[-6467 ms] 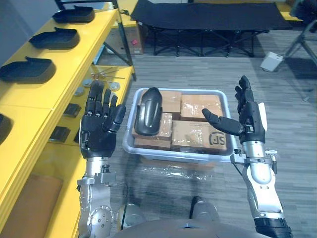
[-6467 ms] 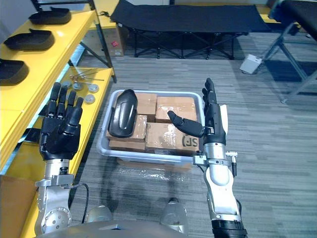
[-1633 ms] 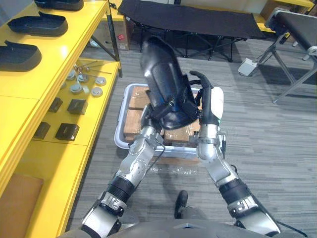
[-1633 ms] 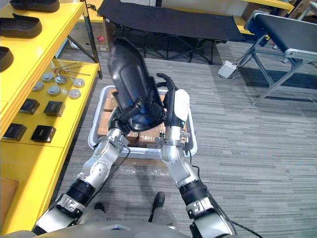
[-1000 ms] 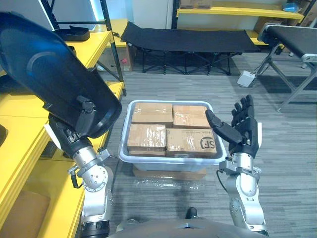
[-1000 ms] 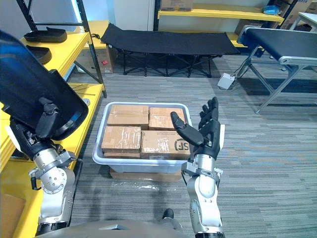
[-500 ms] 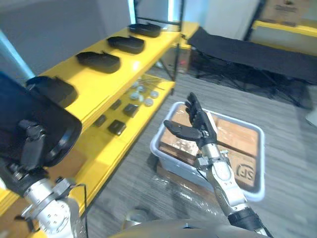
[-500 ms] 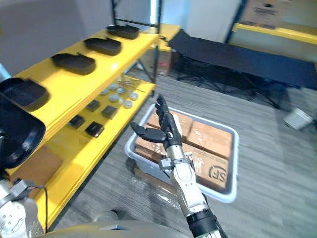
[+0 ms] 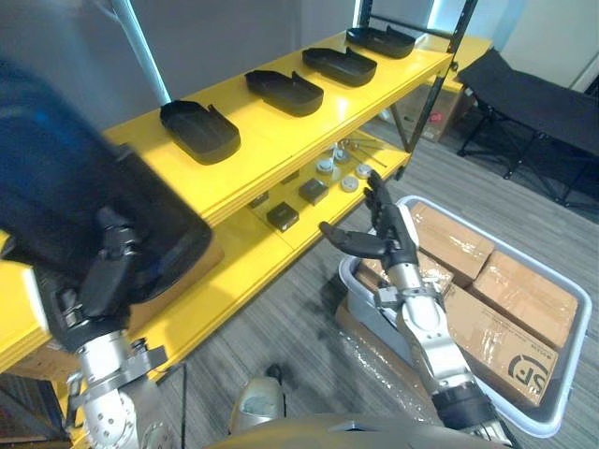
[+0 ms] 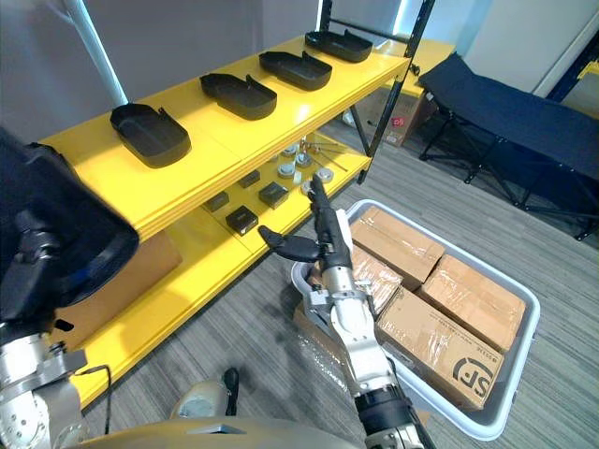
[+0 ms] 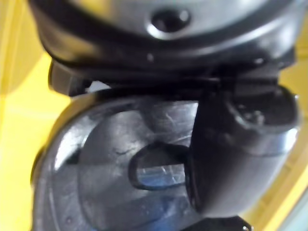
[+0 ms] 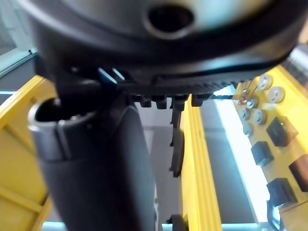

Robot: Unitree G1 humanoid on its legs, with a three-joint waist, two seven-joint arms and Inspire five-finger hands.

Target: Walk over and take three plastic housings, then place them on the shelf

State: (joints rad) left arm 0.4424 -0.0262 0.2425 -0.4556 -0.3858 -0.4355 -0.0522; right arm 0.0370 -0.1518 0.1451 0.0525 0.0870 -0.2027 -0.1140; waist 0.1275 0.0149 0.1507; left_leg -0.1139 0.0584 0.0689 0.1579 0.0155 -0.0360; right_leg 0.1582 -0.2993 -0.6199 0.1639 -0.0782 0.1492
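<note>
You have five black plastic housings in sight, and one of them is in the robot's grasp. At 9 o'clock in the head views, the left hand (image 9: 101,276) has its fingers curled round the held housing (image 9: 65,187) and carries it raised, hollow side toward the hand, in front of the near end of the yellow shelf (image 9: 271,131). The other four shelved housings (image 9: 199,131) (image 9: 284,92) (image 9: 340,65) (image 9: 381,40) lie open side up in a row on the top tier, well apart, running from 10 o'clock to 12 o'clock.

On the lower tier (image 9: 234,253) you can count four small black blocks (image 10: 241,221) (image 10: 272,194) (image 10: 217,201) (image 10: 248,178). Just beyond them is a cluster of round silver parts (image 10: 301,161), too small to count reliably.

Just right of centre, the right hand (image 9: 384,238) is spread wide, fingers straight and thumb out to the side. It holds nothing and touches nothing, and it hovers above the near corner of the grey tub (image 10: 510,398). The tub sits at 4 o'clock and holds four cardboard boxes (image 10: 398,245) (image 10: 473,299) (image 10: 435,354) (image 10: 367,273), packed side by side.

The left wrist view adds the close detail. It shows the thumb (image 11: 236,144) pressed against the housing's inner face, beside an oval slot. The right wrist view looks past its own open hand along the shelf edge, to the silver parts and black blocks.
</note>
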